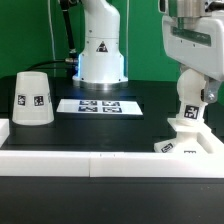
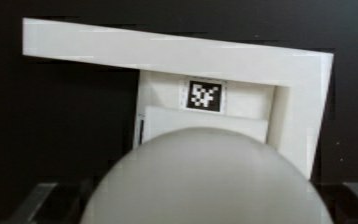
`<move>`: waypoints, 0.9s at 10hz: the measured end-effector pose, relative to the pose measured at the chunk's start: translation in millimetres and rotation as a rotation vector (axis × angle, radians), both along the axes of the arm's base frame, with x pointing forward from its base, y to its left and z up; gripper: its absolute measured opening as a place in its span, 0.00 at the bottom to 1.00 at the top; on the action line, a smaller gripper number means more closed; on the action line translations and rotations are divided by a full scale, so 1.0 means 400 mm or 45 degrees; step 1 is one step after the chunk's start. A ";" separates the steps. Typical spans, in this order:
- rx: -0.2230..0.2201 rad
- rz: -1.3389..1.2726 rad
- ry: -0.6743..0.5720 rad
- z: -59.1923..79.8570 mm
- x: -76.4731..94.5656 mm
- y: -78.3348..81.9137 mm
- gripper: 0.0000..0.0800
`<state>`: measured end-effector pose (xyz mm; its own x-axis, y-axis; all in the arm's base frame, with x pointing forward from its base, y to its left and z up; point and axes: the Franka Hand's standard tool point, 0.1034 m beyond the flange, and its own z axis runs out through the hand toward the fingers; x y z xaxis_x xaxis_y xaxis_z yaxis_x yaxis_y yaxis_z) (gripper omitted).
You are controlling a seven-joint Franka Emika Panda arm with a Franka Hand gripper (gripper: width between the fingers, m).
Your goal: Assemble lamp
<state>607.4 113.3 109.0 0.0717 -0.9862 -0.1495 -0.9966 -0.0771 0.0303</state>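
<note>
My gripper [image 1: 190, 96] is at the exterior view's right, shut on the bulb [image 1: 191, 110], a white ball-shaped part with a square tag. It holds the bulb upright just above or on the low white base block [image 1: 184, 131]; I cannot tell whether they touch. In the wrist view the bulb's round body [image 2: 202, 175] fills the foreground between my dark fingers [image 2: 41, 203], and my gripper [image 2: 197, 208] is directly over the base [image 2: 220, 75], which shows its tag. The white cone shade [image 1: 33, 98] stands on the table at the exterior view's left, apart from the gripper.
The marker board [image 1: 100, 105] lies flat in the middle of the black table. The white robot pedestal [image 1: 101, 50] stands behind it. A low white wall [image 1: 90, 160] runs across the table and up its left side.
</note>
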 end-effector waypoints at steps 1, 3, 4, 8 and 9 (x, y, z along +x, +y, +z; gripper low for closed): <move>-0.003 -0.075 0.006 0.001 0.002 0.002 0.72; 0.050 -0.369 0.007 -0.001 0.008 -0.007 0.72; 0.065 -0.508 0.024 0.001 0.011 -0.008 0.72; 0.120 -0.707 0.036 0.003 0.024 -0.012 0.72; 0.119 -0.668 0.029 0.001 0.023 -0.011 0.79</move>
